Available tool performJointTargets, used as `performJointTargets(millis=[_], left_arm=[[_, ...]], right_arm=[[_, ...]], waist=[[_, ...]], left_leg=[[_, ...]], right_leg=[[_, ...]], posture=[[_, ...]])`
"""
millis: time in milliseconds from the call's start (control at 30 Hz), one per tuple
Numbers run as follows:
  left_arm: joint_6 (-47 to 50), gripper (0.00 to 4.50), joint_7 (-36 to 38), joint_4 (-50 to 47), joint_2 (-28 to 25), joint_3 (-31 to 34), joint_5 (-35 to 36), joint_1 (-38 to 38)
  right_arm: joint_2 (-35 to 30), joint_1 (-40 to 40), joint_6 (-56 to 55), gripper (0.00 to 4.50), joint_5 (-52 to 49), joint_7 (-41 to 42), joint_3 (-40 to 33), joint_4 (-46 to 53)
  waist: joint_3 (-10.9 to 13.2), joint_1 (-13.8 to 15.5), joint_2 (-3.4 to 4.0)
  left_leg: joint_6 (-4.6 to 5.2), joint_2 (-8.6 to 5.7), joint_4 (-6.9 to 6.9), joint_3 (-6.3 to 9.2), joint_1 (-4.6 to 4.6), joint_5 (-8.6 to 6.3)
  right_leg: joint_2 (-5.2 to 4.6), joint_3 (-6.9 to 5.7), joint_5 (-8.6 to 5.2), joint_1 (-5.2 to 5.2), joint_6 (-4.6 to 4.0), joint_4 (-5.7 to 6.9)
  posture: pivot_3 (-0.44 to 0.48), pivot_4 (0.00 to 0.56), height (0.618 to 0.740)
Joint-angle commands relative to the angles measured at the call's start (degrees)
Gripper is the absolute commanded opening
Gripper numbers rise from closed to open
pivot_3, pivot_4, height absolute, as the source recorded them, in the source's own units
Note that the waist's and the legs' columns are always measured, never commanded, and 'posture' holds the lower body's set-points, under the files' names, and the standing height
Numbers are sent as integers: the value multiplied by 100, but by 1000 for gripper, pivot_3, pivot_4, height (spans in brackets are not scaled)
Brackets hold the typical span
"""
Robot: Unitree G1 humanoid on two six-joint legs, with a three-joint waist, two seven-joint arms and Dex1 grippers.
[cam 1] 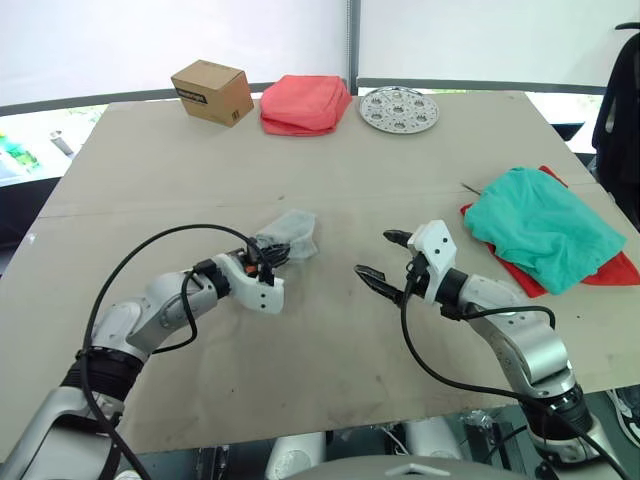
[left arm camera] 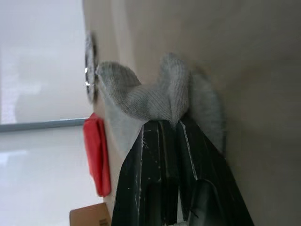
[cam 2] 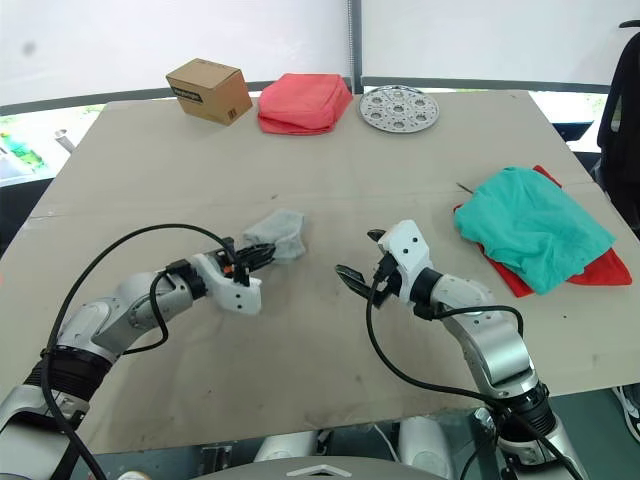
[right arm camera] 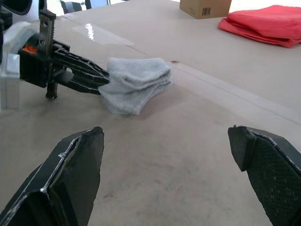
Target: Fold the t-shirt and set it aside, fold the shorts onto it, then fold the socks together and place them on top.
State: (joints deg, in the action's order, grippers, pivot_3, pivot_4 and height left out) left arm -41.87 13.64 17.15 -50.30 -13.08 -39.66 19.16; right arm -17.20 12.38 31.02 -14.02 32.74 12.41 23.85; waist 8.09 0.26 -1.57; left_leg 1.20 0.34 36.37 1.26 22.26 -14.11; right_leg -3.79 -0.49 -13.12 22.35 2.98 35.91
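While the socks (cam 1: 288, 235) lie bunched on the table (cam 1: 330, 170) near its middle, I see my left gripper (cam 1: 268, 254) clamped on their near edge, the grey fabric folded over its closed fingertips. My right gripper (cam 1: 383, 256) hovers just beside them, jaws wide apart and empty. Off to the right, the shorts (cam 1: 540, 225) rest folded on the t-shirt (cam 1: 612, 268).

Looks like a robot test lab: bare tan board table (cam 1: 330, 180) before plain white screen walls (cam 1: 200, 40). Staged props along the table's far edge: cardboard box (cam 1: 212, 92), folded coral cloth (cam 1: 305, 103), perforated metal disc (cam 1: 398, 108).
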Motion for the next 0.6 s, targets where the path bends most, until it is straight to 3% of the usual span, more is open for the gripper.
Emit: performJointTargets(millis=[33, 100, 167, 300, 433, 467, 500, 600], left_arm=[[-74, 844, 585, 420, -117, -52, 605, 86], [-124, 1526, 819, 539, -176, -41, 854, 166], [-262, 2609, 949, 675, -267, 11, 1090, 174], [-319, 4290, 1482, 529, -527, 247, 2107, -37], [-147, 4290, 2492, 41, -847, 607, 3959, -689], [321, 4290, 2912, -225, -926, 726, 4578, -958], [927, 4290, 3238, -490, -978, 837, 5149, -1155], [3997, 4290, 3638, -1549, -1135, 1288, 7173, -1266]], right_arm=[[-121, -85, -82, 4500, -160, 98, -112, 358], [-286, -145, -203, 4500, -174, 297, -37, 409], [-379, -168, -280, 4500, -203, 404, -15, 422], [-447, -185, -363, 4500, -244, 473, -64, 387], [-464, -153, -427, 4500, -288, 527, -72, 272], [-461, -134, -440, 4500, -291, 544, -61, 233], [-462, -128, -452, 4500, -295, 557, -56, 211], [-443, -92, -459, 4500, -345, 595, -71, 139]], waist=[[-1, -18, -1], [-1, -52, -1], [-3, -74, -3], [-2, -126, -2], [1, -133, 2], [2, -117, 2], [3, -112, 3], [22, -60, 18]], left_leg=[[0, 1, 0, -2, -4, 0], [0, 2, 0, -5, -7, 0], [0, 4, 0, -3, -8, 0], [1, 13, 0, -9, -21, -1], [1, 31, -2, -20, -19, -1], [1, 38, -2, -22, -17, -1], [1, 40, -2, -22, -17, -1], [1, 44, 0, -21, -16, -1]], right_leg=[[0, 1, 0, -2, 0, 0], [0, 3, 0, -3, 0, 1], [0, 2, -1, -3, 1, 1], [6, 8, -1, -13, 1, 2], [8, 15, -1, -6, 0, 1], [6, 16, -1, -3, -1, 2], [5, 15, -1, -2, -1, 2], [-2, 10, -4, -3, -5, 2]], posture=[[0, 150, 740], [0, 150, 740], [0, 150, 740], [0, 150, 740], [0, 150, 740], [0, 150, 740], [0, 150, 740], [0, 150, 740]])
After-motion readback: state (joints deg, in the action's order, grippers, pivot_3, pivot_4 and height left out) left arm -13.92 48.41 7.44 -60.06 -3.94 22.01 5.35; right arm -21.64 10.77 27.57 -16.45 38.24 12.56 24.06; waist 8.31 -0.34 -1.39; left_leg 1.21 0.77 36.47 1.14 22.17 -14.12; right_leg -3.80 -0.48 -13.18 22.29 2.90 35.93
